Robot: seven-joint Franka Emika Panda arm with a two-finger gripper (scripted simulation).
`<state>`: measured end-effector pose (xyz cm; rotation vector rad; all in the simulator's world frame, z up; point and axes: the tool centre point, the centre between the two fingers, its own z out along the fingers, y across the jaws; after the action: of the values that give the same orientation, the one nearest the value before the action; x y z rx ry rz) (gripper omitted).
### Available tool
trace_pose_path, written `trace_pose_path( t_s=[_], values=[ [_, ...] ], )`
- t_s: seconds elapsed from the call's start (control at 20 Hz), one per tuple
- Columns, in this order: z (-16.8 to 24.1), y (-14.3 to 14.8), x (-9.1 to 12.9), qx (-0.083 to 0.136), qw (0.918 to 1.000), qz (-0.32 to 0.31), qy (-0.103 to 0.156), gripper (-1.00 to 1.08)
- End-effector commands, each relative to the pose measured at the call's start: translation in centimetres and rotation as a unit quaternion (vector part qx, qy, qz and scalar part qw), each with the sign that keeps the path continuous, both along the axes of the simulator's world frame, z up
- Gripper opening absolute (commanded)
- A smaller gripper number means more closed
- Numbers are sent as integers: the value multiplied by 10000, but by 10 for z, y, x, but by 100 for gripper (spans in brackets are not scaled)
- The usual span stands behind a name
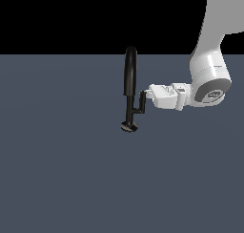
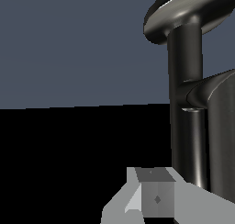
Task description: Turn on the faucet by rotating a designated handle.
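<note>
The glossy black faucet (image 1: 129, 74) stands on the dark floor, with its thick arched spout up, a thin stem and a round disc base (image 1: 129, 127). The thin L-shaped handle (image 1: 140, 104) branches from the stem toward the exterior view's right and bends upward. My gripper (image 1: 145, 94) reaches in level from the exterior view's right, and its tips sit against the top of the handle's upright part. In the wrist view the fingers (image 2: 156, 198) appear pressed together with nothing between them. The stem (image 2: 184, 108), the base (image 2: 183, 12) and the handle (image 2: 220, 131) lie close beside them.
The flat dark grey-blue floor (image 1: 57, 170) stretches all round the faucet. The white arm (image 1: 212, 41) comes down from the upper part of the exterior view's right. The background beyond the floor is black.
</note>
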<state>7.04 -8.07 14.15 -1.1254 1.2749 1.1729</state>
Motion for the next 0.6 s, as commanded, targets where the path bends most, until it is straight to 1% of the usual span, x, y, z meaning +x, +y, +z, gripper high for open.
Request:
trace_pose_path(
  t_s=[0.0, 0.05, 0.55],
  values=[
    [0, 0, 0, -3, 10000, 3, -2, -100],
    [0, 0, 0, -3, 10000, 3, -2, -100],
    [9, 2, -23, -3, 10000, 3, -2, -100]
  ],
)
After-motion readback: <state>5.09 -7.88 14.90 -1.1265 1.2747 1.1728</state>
